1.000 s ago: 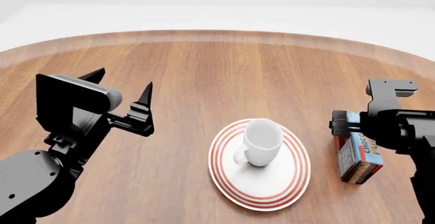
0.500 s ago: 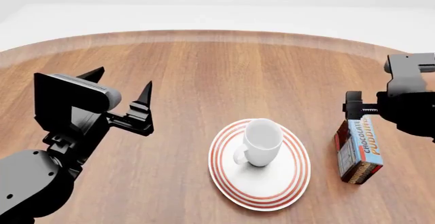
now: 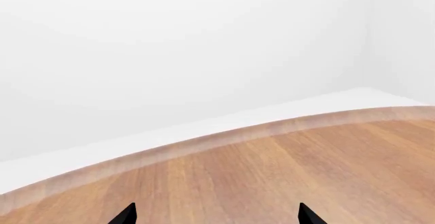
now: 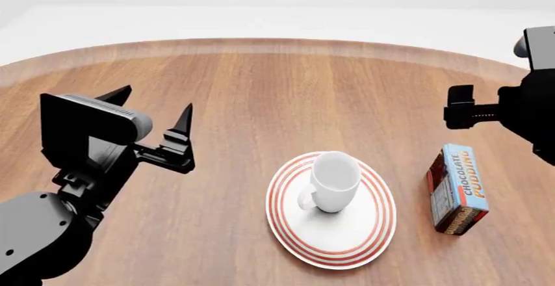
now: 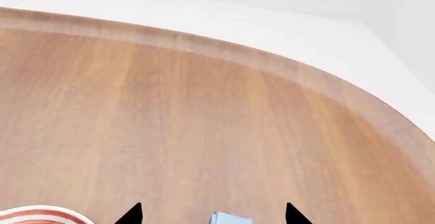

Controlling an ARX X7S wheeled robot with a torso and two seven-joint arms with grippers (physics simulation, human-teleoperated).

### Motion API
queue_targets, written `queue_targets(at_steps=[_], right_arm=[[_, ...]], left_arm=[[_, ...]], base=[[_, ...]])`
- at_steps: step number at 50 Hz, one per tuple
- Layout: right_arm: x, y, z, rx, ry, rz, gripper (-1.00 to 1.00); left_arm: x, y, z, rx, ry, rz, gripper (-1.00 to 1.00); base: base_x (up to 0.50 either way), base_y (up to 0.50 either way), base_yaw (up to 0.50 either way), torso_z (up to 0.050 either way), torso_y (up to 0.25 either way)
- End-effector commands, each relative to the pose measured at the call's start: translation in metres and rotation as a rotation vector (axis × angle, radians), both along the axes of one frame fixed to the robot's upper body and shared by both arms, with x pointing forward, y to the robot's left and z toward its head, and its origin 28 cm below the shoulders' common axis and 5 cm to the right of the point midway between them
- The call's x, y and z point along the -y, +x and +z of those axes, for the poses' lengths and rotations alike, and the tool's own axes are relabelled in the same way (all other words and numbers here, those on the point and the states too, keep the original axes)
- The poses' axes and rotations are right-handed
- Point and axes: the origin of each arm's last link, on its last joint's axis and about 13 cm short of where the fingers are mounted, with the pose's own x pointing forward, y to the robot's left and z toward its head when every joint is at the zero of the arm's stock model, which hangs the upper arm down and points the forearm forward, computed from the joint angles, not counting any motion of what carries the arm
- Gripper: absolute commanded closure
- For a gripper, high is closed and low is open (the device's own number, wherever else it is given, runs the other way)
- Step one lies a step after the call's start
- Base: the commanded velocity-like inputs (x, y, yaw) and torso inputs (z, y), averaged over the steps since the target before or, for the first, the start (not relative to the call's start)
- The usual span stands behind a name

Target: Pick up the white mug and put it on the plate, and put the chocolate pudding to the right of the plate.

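The mug (image 4: 334, 181) stands upright on the plate (image 4: 331, 209), handle toward the robot's left. Just right of the plate, apart from it, the pudding (image 4: 458, 189) stands on the wooden surface (image 4: 277, 91); its light blue face reads "CHOCOLATE PUDDING" in orange. The left claw (image 4: 154, 113) hangs released over bare wood, well left of the plate, grasping nothing. The right claw (image 5: 212, 213) is raised beyond the pudding, tips spread and empty; its wrist view catches the carton's blue top and the plate's red-ringed rim.
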Motion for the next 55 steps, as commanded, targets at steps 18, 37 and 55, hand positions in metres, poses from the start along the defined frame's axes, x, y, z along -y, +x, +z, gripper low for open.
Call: queue_targets(at_steps=[18,37,55], right_arm=[[-0.041,-0.095,0.023,0.44,0.172,0.144,-1.0],[-0.061,-0.139,0.0,0.756,0.247,0.129,-1.0],[-0.066,-0.163,-0.004,1.019,0.122,0.03,-1.0]], left_arm=[[-0.004,-0.024,0.024,0.134,-0.072,0.025,-1.0],[-0.006,-0.077,0.042,0.376,-0.018,0.234,-1.0],[-0.01,-0.108,0.045,0.609,0.035,0.462,-1.0]], base=[[0.0,0.0,0.0,0.0,0.0],[0.0,0.0,0.0,0.0,0.0],[0.0,0.0,0.0,0.0,0.0]])
